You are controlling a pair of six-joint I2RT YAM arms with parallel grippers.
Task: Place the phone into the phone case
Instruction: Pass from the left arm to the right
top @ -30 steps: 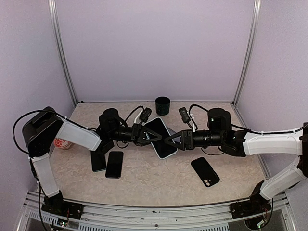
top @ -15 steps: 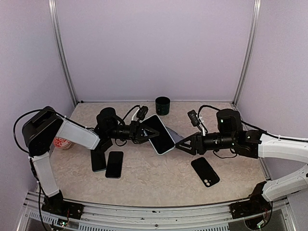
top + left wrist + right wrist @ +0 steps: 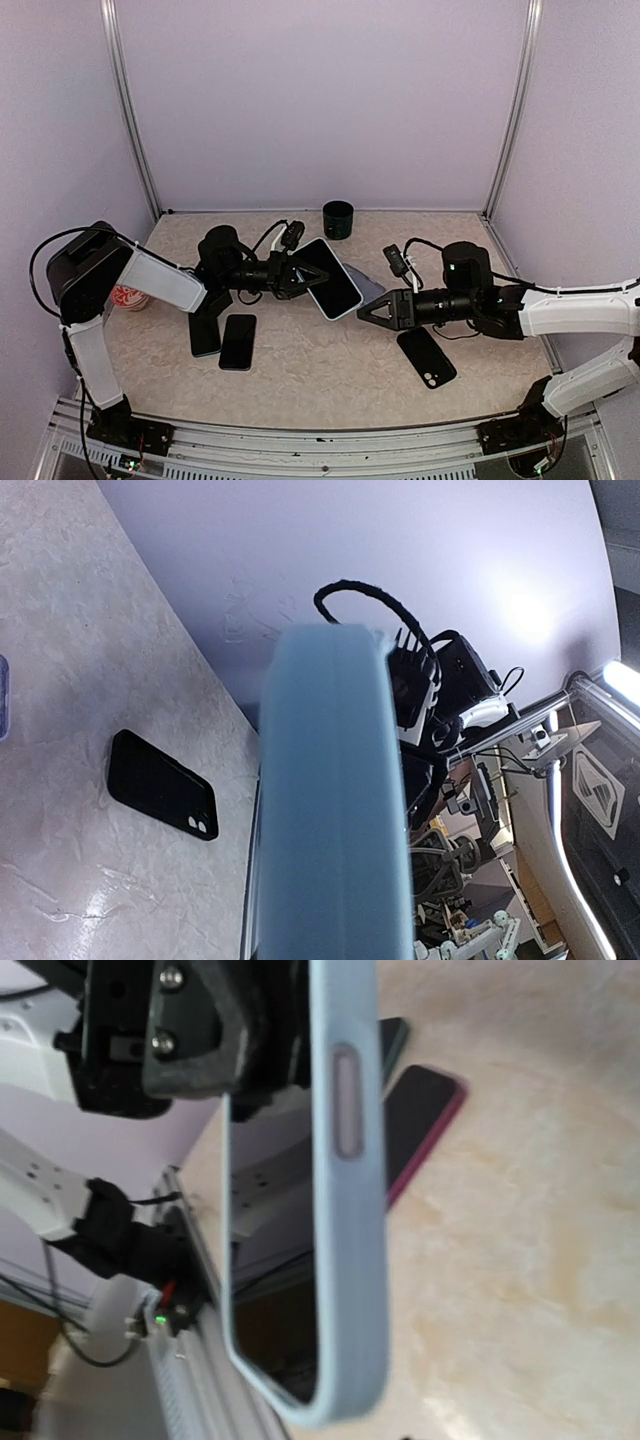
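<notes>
Lilac matte walls with aluminium corner posts; beige marbled surface (image 3: 320,375), smooth with a slight sheen. White-shelled left arm (image 3: 150,277) and right arm (image 3: 575,310) reach inward, black wrists.

Left hand (image 3: 287,275) is clamped tight on one long side of the phone case (image 3: 350,1260), which is held off the surface, tilted, above mid-table. The case is pale blue and matte, with rounded corners and an oval button bump on its side rail. The phone (image 3: 328,280) sits inside it: a dark glossy screen framed by the rim, mirror-like in the right wrist view.

Right hand (image 3: 365,311) is just right of the case, not touching, nothing in it; cannot tell how far apart its fingers stand.

Black empty phone (image 3: 427,357) case, flat and matte with two camera holes in a corner, lies below the right hand. Two dark slabs (image 3: 222,338) lie side by side at left, one with a magenta edge. Black cylindrical cup (image 3: 338,218) stands upright at the back wall. Red-and-white cup (image 3: 130,298) is at far left.
</notes>
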